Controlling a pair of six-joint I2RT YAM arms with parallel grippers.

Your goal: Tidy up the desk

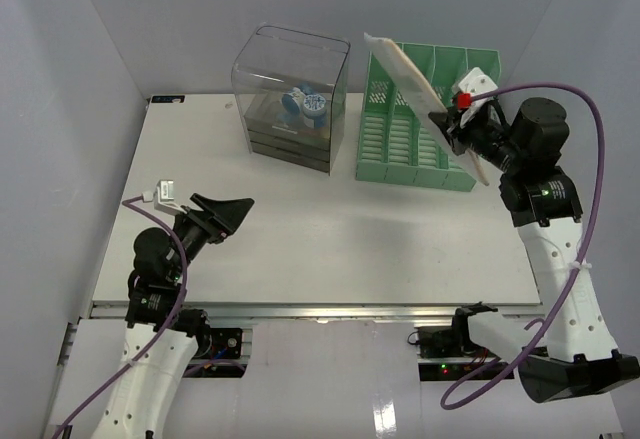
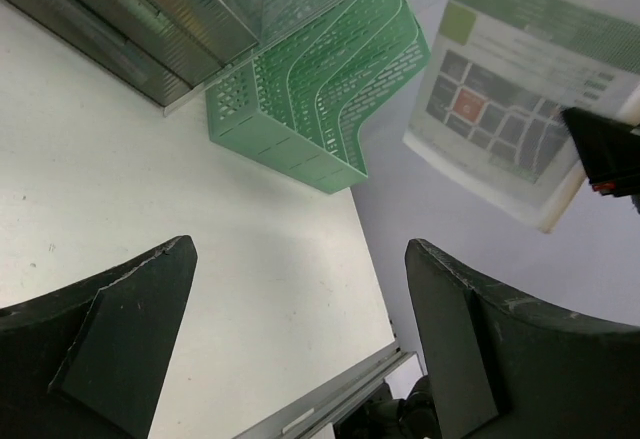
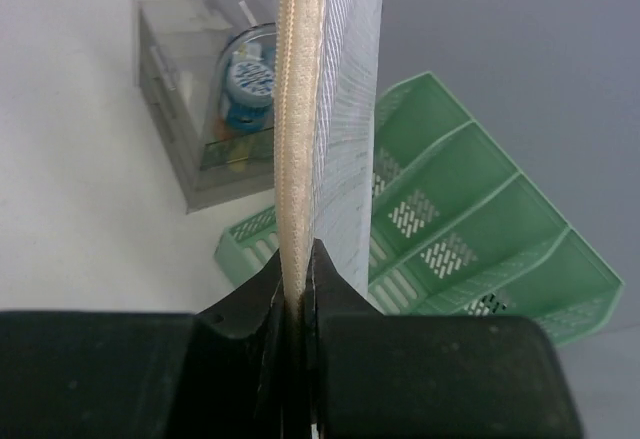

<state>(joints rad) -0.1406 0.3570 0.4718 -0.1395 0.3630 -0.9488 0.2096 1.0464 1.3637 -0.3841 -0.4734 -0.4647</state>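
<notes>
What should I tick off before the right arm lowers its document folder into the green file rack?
1. Grasp: right gripper is shut on the edge of the document folder. Ok.
2. Position: the folder hangs tilted above the green file rack. Ok.
3. Lined up with one slot: cannot tell.
4. Slots free: the compartments in view look empty. Ok.
5. Other arm clear: left gripper is open over the left of the desk, well away from the rack. Ok.
6. Clearance between the folder's upper corner and the clear drawer box: cannot tell.
</notes>
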